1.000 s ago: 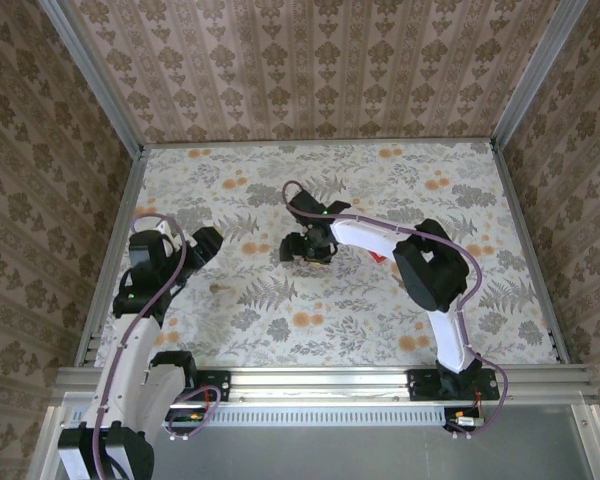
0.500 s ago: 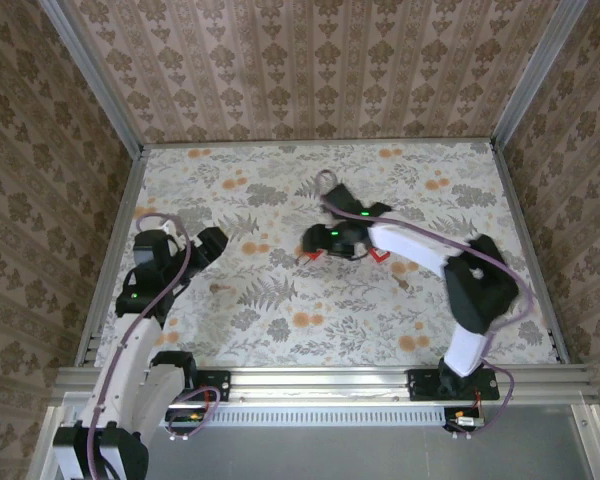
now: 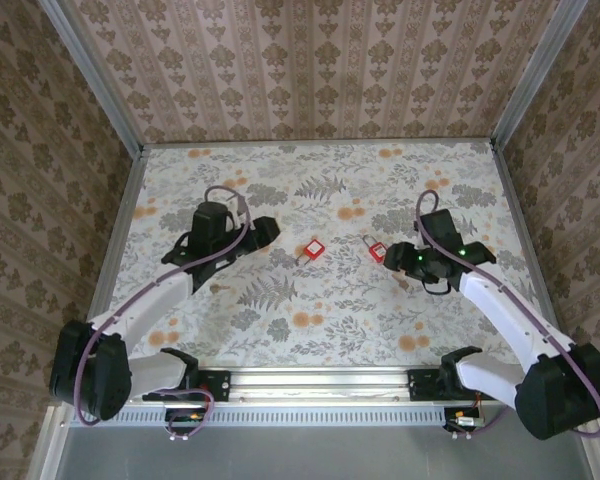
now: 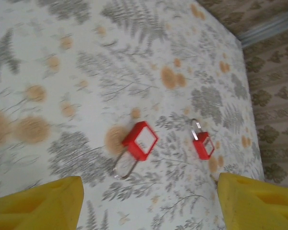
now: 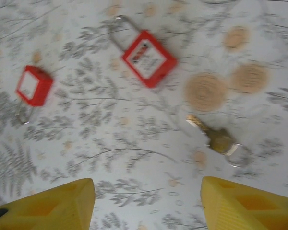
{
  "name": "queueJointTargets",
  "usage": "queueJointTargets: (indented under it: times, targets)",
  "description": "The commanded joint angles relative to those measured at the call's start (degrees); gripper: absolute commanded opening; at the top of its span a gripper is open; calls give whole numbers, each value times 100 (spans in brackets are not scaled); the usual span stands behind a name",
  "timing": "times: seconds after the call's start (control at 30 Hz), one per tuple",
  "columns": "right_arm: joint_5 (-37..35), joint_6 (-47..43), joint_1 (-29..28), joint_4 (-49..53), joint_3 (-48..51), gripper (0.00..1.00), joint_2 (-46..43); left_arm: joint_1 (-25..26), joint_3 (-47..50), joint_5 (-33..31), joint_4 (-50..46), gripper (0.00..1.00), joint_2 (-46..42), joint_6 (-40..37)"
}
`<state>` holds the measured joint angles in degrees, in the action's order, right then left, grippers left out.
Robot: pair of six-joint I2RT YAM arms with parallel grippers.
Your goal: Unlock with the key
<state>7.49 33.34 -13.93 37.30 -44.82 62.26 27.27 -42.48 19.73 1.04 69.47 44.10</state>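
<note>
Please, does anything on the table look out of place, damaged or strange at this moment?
Nothing looks damaged or spilled. The left padlock and the right padlock lie flat and apart. The key lies loose beside the right padlock, in neither lock.

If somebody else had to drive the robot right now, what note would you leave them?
Left gripper: open, holding nothing, over the table near the left-hand padlock.
Right gripper: open, holding nothing, near the key.
Things: the right-hand padlock lies flat, apart from the other one. The key lies on the table beside it, not touching.
Done: nothing that shows; the key is in neither padlock.
Left: pick up the key, steady a padlock, put the key in and turn it.
</note>
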Motion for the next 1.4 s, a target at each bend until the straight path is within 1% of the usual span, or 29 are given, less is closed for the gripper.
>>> queueJointTargets:
  times: [0.0, 0.03, 0.07, 0.1, 0.17, 0.23, 0.3, 0.37, 0.43, 0.47, 0.5, 0.53, 0.6, 0.63, 0.73, 0.87, 0.97, 1.03, 1.1, 1.2, 1.37]
  targets:
    - [-369, -109, 74, 227, 463, 60, -266, 262, -269, 171, 520, 75, 225, -287]
    - [-389, -100, 89, 147, 607, 59, -369, 321, -265, 202, 614, 75, 242, -276]
    - [-389, -115, 105, 5, 759, 56, -478, 411, -228, 114, 707, 74, 207, -254]
    - [-453, -97, 110, -71, 874, 51, -572, 534, -162, -130, 722, 74, 146, -267]
    - [-714, 140, 132, -65, 958, 51, -658, 780, -40, -646, 679, 74, -14, -358]
    - [-504, 163, 156, -223, 1047, 52, -721, 1041, 37, -915, 567, 75, -215, -646]
    - [-521, 228, 201, -444, 1230, 51, -768, 1367, 120, -1383, 398, 75, -315, -1174]
    - [-396, 249, 325, -625, 1385, 45, -740, 1517, 199, -1645, 271, 75, -196, -1496]
    - [-231, 230, 450, -882, 1455, 37, -628, 1483, 252, -1717, 164, 75, 6, -1573]
    - [-290, 217, 489, -891, 1446, 34, -545, 1438, 297, -1704, 155, 75, 94, -1459]
    - [-316, 204, 546, -884, 1426, 32, -458, 1368, 334, -1561, 164, 74, 172, -1315]
    - [-294, 193, 607, -871, 1408, 31, -390, 1258, 356, -1320, 177, 74, 210, -1183]
    - [-267, 199, 743, -878, 1384, 28, -258, 1011, 555, -514, 656, 72, 247, -1034]
    - [-261, 192, 790, -895, 1388, 26, -205, 979, 650, -405, 833, 72, 215, -967]
    - [-138, 151, 875, -937, 1348, 26, -45, 979, 665, -427, 814, 73, 96, -945]
    - [-117, 128, 920, -1028, 1388, 25, 163, 1020, 566, -278, 636, 74, -10, -1062]
    - [112, 167, 928, -1286, 1499, 26, 331, 1220, 402, -308, 447, 74, -6, -1379]
    - [206, 181, 928, -1365, 1527, 26, 419, 1449, 245, -555, 246, 75, 23, -1619]
    - [192, 217, 928, -1281, 1484, 26, 496, 1631, 208, -716, 256, 79, 16, -1776]
    - [226, 273, 931, -1212, 1455, 25, 540, 1712, 348, -782, 528, 87, -71, -1776]
    - [252, 477, 936, -1361, 1537, 24, 578, 1701, 232, -675, 380, 89, -131, -1877]
